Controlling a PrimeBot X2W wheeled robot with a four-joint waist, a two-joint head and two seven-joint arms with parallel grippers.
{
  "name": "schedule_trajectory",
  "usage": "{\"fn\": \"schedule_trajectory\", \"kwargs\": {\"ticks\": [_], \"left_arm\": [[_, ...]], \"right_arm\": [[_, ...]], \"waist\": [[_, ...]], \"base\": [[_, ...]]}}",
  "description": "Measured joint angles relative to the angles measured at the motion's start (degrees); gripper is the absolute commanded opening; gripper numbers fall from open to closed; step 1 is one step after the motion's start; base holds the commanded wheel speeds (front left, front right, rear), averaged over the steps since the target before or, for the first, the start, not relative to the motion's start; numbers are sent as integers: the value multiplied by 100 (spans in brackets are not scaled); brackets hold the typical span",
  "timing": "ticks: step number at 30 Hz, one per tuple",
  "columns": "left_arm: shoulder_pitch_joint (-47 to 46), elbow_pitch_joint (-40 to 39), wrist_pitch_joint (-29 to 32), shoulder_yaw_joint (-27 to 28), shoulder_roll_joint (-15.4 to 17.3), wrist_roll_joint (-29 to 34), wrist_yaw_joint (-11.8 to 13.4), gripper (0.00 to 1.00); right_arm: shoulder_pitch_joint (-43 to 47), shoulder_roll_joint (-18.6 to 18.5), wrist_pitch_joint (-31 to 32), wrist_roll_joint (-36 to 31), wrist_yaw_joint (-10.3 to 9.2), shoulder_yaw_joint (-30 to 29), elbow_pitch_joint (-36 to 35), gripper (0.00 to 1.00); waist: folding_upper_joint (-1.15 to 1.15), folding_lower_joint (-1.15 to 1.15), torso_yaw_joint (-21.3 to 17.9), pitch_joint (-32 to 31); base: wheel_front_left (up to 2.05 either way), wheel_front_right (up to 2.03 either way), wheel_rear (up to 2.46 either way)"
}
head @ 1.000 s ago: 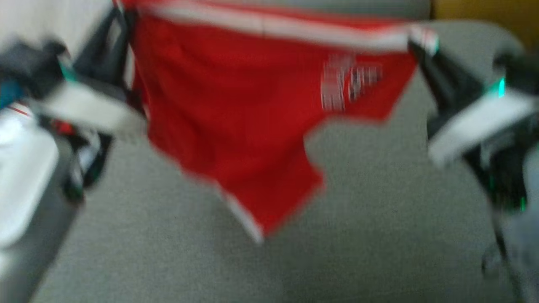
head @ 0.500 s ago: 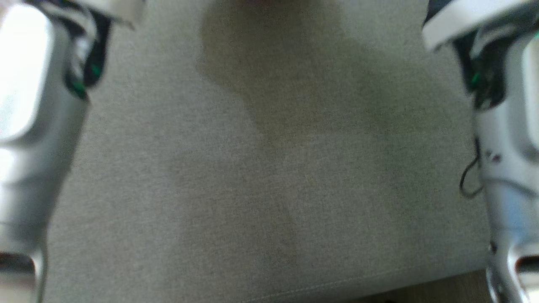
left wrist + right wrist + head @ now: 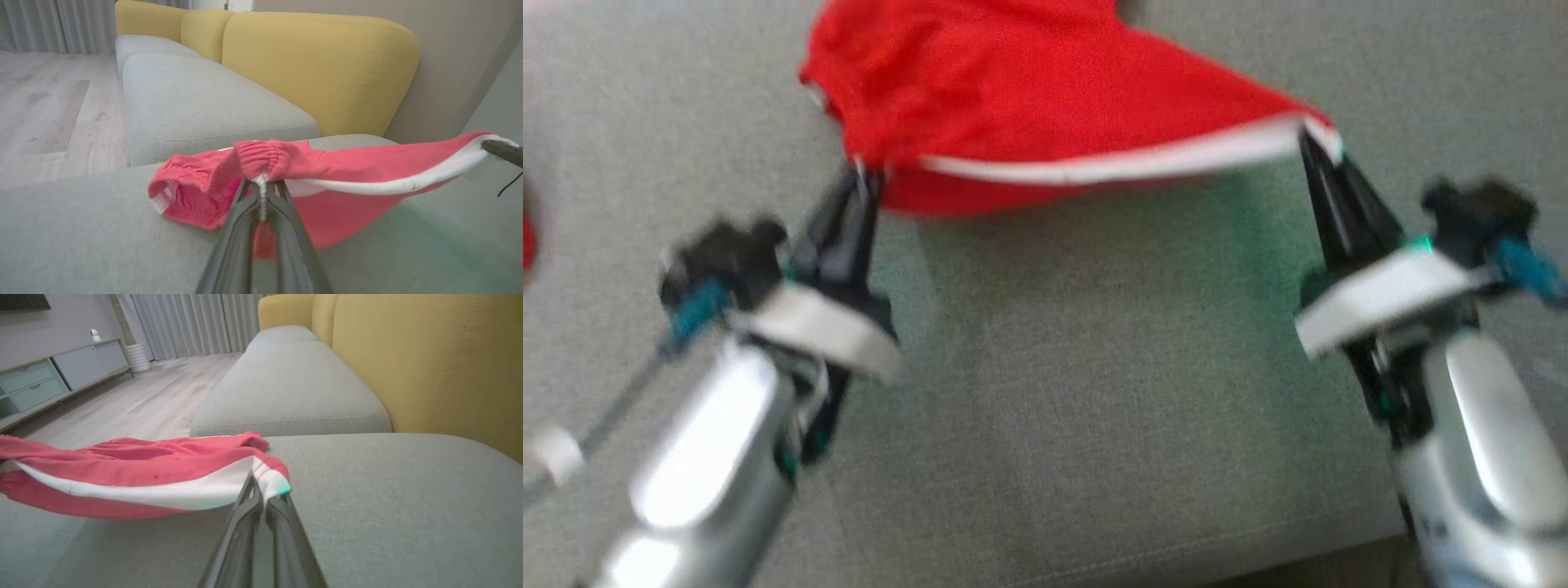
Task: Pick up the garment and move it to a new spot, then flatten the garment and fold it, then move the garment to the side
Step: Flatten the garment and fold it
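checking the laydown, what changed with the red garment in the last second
The red fabric garment with a white band has come down: a second ago it hung stretched in the air, now its far part lies on the grey sofa cushion. Unchanged: left gripper and right gripper, jaws shut on its banded edge.

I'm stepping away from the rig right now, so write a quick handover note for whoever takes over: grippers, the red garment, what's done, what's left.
Left gripper: shut on the gathered end of the red garment.
Right gripper: shut on the other end of its white-striped edge.
Garment: stretched between both grippers, near edge raised, far part bunched on the grey sofa cushion.
Done: garment picked up.
Left: flatten it, fold it, move it aside.
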Motion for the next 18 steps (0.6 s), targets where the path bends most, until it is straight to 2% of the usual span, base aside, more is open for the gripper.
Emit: {"fn": "schedule_trajectory", "kwargs": {"ticks": [7, 11, 15, 18], "left_arm": [[1736, -1078, -86, -208, 45, -189, 502, 0], [2590, -1708, -97, -319, 197, -276, 808, 0], [3214, -2242, -56, -372, 308, -315, 1037, 0], [3475, -2492, 94, -491, 334, -439, 1098, 0]], "right_arm": [[2014, 133, 594, -9, 0, -580, -1457, 0], [3065, 261, 1101, -105, 0, -746, -2338, 0], [3722, 324, 1621, -233, 0, -902, -3067, 0], [3900, 344, 1876, -256, 0, -1024, -3386, 0]], "waist": [[0, -1, 70, -599], [0, -2, 110, -993], [0, -2, 174, -1326], [0, -2, 274, -1436]], "base": [[0, 0, 0], [0, 0, 0], [0, 0, 0], [0, 0, 0]]}}
